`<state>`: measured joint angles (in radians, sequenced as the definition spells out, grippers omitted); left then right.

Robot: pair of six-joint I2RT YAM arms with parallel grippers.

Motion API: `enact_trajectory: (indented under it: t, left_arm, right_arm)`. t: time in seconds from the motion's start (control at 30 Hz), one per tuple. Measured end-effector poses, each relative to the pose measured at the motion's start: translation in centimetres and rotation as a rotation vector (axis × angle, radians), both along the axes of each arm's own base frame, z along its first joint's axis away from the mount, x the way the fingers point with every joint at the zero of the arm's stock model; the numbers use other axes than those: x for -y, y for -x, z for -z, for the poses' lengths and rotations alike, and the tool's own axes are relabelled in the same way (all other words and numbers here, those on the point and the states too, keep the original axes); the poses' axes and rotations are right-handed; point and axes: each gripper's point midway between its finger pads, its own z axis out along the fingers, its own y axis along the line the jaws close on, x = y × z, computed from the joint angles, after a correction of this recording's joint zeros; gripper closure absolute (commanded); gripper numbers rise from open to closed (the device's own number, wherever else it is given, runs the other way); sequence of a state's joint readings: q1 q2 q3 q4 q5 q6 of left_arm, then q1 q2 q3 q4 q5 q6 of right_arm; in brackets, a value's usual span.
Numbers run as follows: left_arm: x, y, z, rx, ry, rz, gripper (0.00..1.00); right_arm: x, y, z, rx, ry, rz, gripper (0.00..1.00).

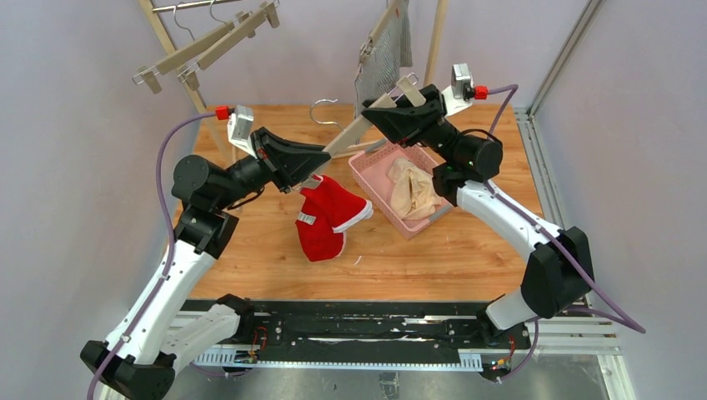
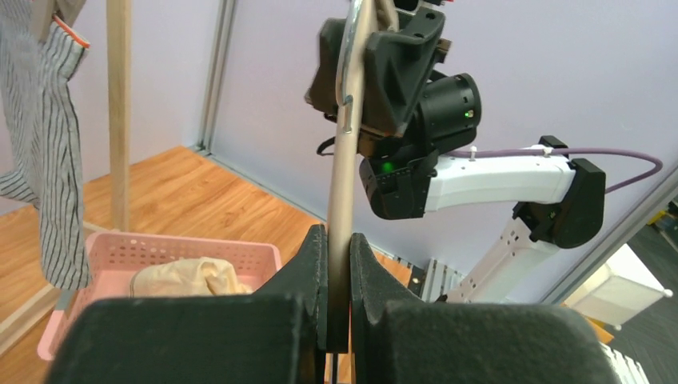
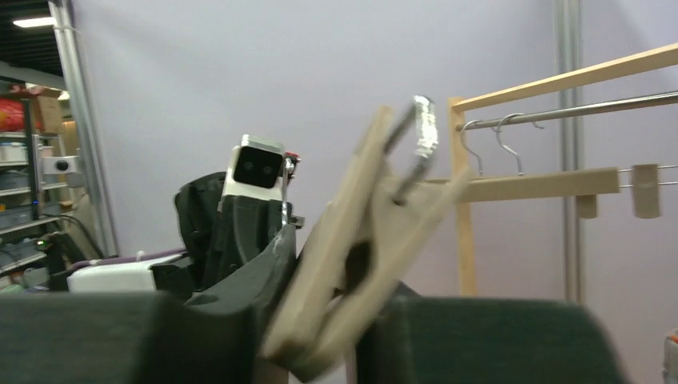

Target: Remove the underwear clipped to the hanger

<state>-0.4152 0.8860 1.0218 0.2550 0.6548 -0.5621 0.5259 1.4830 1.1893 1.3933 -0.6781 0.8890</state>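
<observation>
Firstly, at the left gripper (image 2: pixel 337 244): clamped shut on the pale wooden hanger bar (image 2: pixel 345 160), holding it tilted above the wooden table (image 1: pixel 467 258). At the right gripper (image 3: pixel 316 320): straddling the blurred pale wooden spring clip (image 3: pixel 360 240) at the bar's upper end, jaws partly closed; cannot tell whether pressing it yet. Risks from here, by judgement: squeezing off-centre and twisting the clip instead of opening it; levering the bar out of the left grip by pulling against it. Seemingly no cloth in that upper clip, so possibly working the wrong end. Just below the left gripper, hanging from the bar's lower end over the table: soft red underwear (image 1: pixel 327 218), boxer-brief cut with white trim, limp, folded on itself, apparently caught at one corner only, likely to drop uncontrolled on release. Lying in the pink plastic basket (image 1: pixel 367 171): crumpled cream underwear (image 1: pixel 414 190). Hanging at the back, well apart from both grippers: grey-and-white fine-striped underwear (image 1: pixel 385 58).
</observation>
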Motion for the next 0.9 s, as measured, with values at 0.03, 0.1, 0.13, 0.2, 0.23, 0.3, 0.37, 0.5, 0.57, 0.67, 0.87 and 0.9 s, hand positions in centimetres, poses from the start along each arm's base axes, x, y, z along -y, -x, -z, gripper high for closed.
enact_trajectory:
  t: [0.03,0.1,0.13,0.2,0.23,0.3,0.37,0.5,0.57,0.67,0.87,0.9]
  left_arm:
    - [0.0,-0.3,0.0,0.000,0.003,-0.010,1.00]
    - [0.0,-0.6,0.1,0.007,0.003,-0.015,1.00]
    - [0.0,-0.6,-0.1,0.019,0.006,-0.012,1.00]
    - [0.0,-0.4,-0.4,0.036,0.012,-0.007,1.00]
    - [0.0,-0.3,-0.5,0.038,0.014,-0.004,1.00]
    - [0.1,-0.2,-0.8,0.037,0.027,0.001,1.00]
    - [0.1,-0.1,-1.0,0.036,0.040,0.003,1.00]
    - [0.1,-0.2,-1.4,0.026,0.069,0.005,1.00]
    - [0.1,-0.3,-1.6,0.025,0.077,0.006,1.00]
    - [0.1,-0.6,-1.5,0.012,0.083,0.002,1.00]
    - [0.1,-0.9,-1.7,0.025,0.092,-0.001,0.91]
    - [0.2,-0.8,-1.8,0.032,0.094,0.001,0.82]
  right_arm:
    - [-0.1,0.2,-0.2,-0.030,-0.007,-0.038,0.99]
    - [-0.3,0.9,-0.8,-0.049,-0.012,-0.079,0.97]
    - [-0.3,1.1,-1.0,-0.056,-0.010,-0.094,0.86]
    - [-0.3,1.2,-1.3,-0.065,-0.011,-0.105,0.58]
    - [-0.3,1.1,-1.3,-0.060,-0.010,-0.098,0.50]
    - [-0.4,0.7,-1.0,-0.049,0.004,-0.074,0.42]
    - [-0.7,0.4,-0.4,-0.041,0.021,-0.058,0.42]
    - [-0.9,0.2,0.0,-0.028,0.038,-0.042,0.50]
    - [-1.0,0.2,0.1,-0.024,0.041,-0.039,0.60]
    - [-1.0,0.3,0.1,-0.013,0.047,-0.041,0.82]
    - [-1.2,1.2,-0.9,-0.019,0.054,-0.098,1.00]
    - [-1.2,1.4,-1.0,-0.019,0.055,-0.107,1.00]
